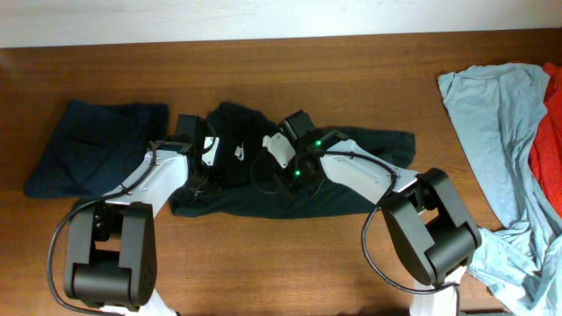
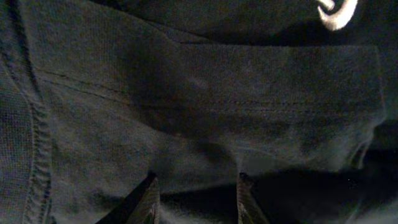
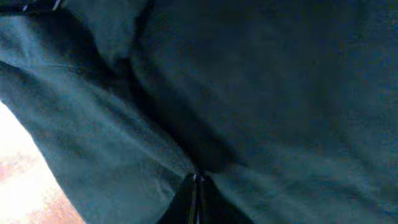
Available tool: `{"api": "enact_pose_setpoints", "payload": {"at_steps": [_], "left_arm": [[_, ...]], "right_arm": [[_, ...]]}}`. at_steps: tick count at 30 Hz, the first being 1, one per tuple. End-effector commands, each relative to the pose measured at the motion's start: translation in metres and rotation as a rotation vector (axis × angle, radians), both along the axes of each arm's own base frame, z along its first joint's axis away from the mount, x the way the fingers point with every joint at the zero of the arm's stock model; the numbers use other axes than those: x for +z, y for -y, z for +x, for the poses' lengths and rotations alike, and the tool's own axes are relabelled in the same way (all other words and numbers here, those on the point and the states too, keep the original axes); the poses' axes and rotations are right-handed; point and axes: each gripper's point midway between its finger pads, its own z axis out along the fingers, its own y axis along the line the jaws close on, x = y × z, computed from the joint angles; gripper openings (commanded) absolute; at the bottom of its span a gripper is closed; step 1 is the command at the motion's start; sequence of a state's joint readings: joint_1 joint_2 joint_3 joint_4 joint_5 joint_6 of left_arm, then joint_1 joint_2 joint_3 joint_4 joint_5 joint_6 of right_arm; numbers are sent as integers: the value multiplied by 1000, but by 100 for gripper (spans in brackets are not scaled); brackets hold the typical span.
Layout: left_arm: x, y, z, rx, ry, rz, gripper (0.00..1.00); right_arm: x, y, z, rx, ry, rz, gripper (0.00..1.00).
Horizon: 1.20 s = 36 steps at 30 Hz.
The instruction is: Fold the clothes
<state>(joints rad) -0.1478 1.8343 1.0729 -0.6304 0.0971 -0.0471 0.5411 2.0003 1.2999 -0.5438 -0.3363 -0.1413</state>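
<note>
A black T-shirt with a small white logo lies crumpled across the middle of the table. My left gripper is down on its left part beside the logo. In the left wrist view that gripper has its fingers apart over a hemmed fold of the black cloth, and no cloth shows pinched between them. My right gripper sits on the shirt just right of the logo. Close up, the right gripper is shut, and creases in the dark cloth run out from its tips.
A dark-navy garment lies folded at the left. A light-blue garment spreads over the right side, with a red one at the right edge. Bare wooden table shows in front and behind.
</note>
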Motion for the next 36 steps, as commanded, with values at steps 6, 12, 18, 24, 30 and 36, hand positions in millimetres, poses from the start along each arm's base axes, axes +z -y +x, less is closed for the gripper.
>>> {"api": "enact_pose_setpoints", "payload": {"at_steps": [6, 12, 18, 24, 30, 36], "left_arm": [[-3, -1, -4, 10, -11, -9, 40], [-3, -8, -3, 17, -7, 30, 40], [-3, -8, -3, 17, -6, 32, 41], [-3, -9, -3, 18, -5, 34, 41], [-3, -9, -3, 18, -5, 34, 41], [-4, -9, -5, 18, -13, 35, 41]], "right_arm": [[5, 15, 28, -58, 93, -69, 43], [25, 53, 15, -111, -78, -162, 44], [27, 60, -17, -99, -223, -180, 13], [-3, 61, -26, -227, -279, -155, 8], [-17, 50, -38, -268, -339, -71, 7], [-22, 60, 6, -405, -166, -99, 7]]}}
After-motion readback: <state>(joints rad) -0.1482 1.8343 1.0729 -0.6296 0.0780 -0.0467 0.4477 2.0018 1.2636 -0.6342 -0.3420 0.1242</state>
